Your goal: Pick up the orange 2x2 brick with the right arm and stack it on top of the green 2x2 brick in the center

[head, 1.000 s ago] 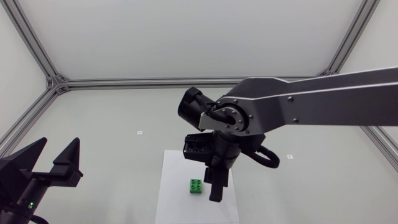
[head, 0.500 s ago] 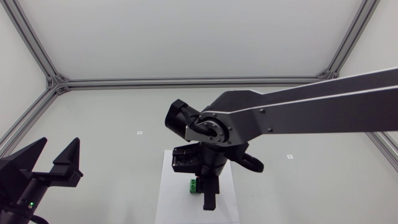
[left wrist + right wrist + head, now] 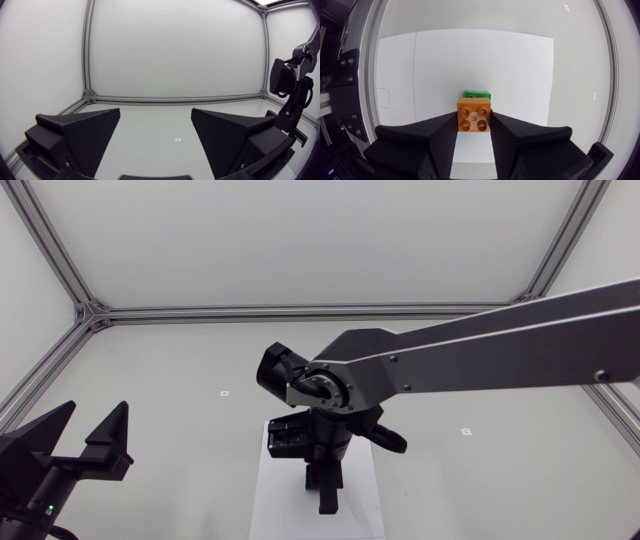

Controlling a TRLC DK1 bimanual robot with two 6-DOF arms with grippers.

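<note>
Pale grey desk [image 3: 180,380] fills the room's floor of view, edged by silver frame rails, with a white sheet [image 3: 275,500] lying flat near its front middle. Biggest thing over it is the right arm [image 3: 480,360], a long silver-grey link coming in from the right side and crossing past the middle, bending down at a black joint so that the right gripper [image 3: 326,495] hangs over the white sheet. From overhead the gripper's body covers what is under it. Off at the desk's left front corner sits the left arm, and its left gripper [image 3: 96,412] points up and away with the two wedge fingers [image 3: 80,130] spread wide apart; from its own camera the right arm [image 3: 292,95] shows off to one side across the desk. Looking down along the right gripper [image 3: 474,122], its fingers [image 3: 435,135] are drawn in narrow and press the orange 2x2 brick [image 3: 474,115] from both sides, studs facing the camera. Just ahead of the orange brick, and partly hidden by it, the green 2x2 brick [image 3: 477,93] sits on the white sheet; whether the two touch I cannot tell. Two small marks [image 3: 224,393] dot the bare desk on either side of the sheet
</note>
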